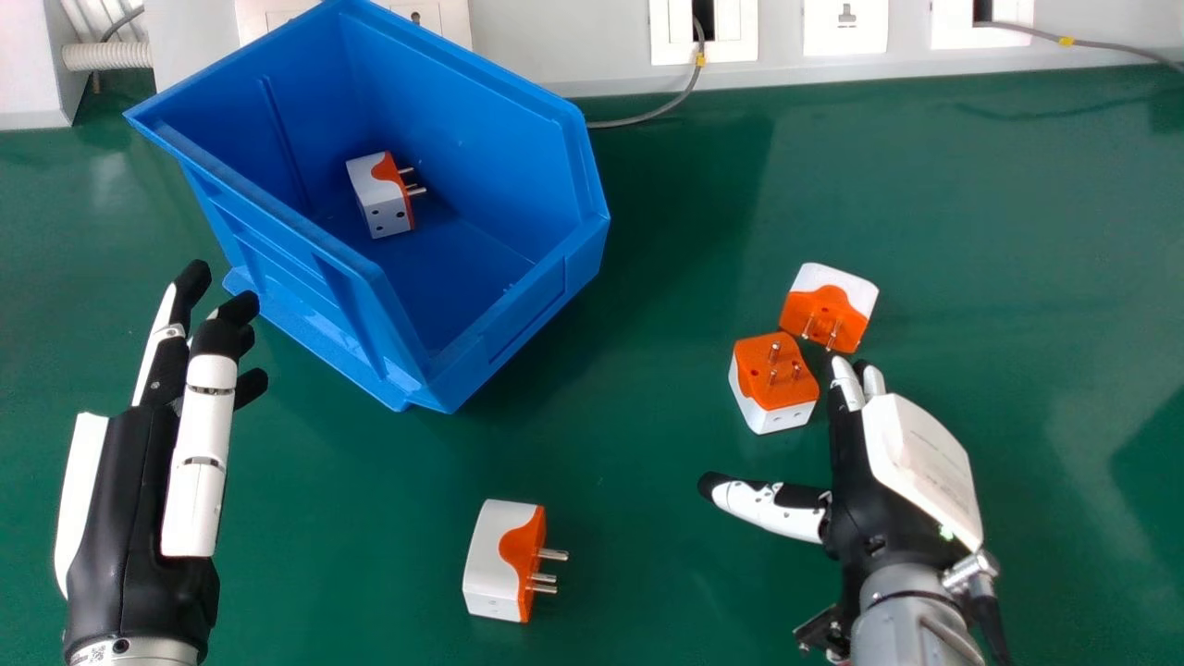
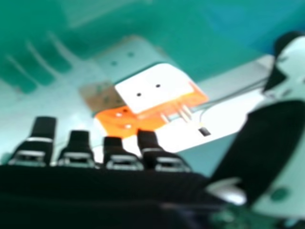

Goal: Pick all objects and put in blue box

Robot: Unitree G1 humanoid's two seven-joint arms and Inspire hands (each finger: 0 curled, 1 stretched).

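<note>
The sorting is partway along: one plug adapter [image 1: 381, 196] lies inside the blue box [image 1: 536, 305], which stands near the far edge of the desk [image 1: 647, 416], and three remain outside. The step in hand looks like picking from the pair to the box's right. The right hand [image 1: 893, 462] is just beside them, fingers and thumb apart, holding nothing. The nearer adapter [image 1: 775, 379] and the farther adapter [image 1: 837, 294] sit so close that whether they touch cannot be told.

The next move likely calls for bringing the thumb and fingers to opposite sides of one adapter without nudging its neighbour, then closing. The lone adapter [image 1: 495, 560], farther from the desk's far edge, can follow. The left hand [image 1: 143, 499] is relaxed and empty, left of the box.
</note>
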